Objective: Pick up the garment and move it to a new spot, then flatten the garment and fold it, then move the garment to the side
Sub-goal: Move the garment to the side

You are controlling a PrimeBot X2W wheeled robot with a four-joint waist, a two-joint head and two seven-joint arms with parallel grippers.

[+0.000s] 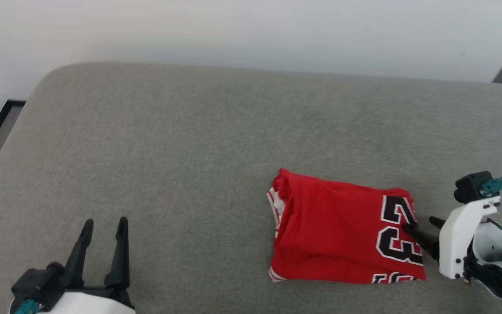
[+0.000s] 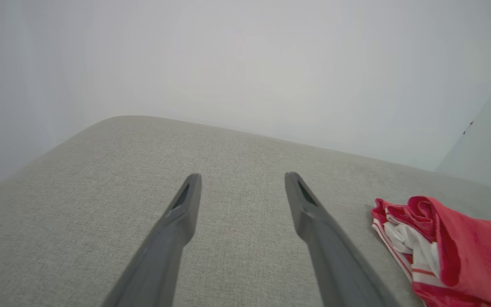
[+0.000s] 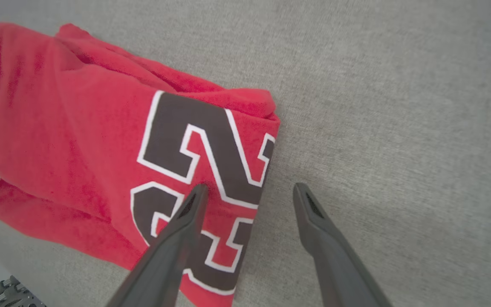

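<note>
Folded red jersey garment (image 1: 342, 226) with black number print lies on grey fabric cushion (image 1: 190, 152). The right gripper (image 1: 421, 223) straddles its printed edge, jaws released and empty; the left gripper (image 1: 105, 222), likewise released, sits well apart.

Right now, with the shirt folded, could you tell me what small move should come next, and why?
Probably lower and close the right gripper on the garment: its open fingers straddle the folded edge, one over the number print, one over the grey cushion, and moving it aside may remain.
</note>
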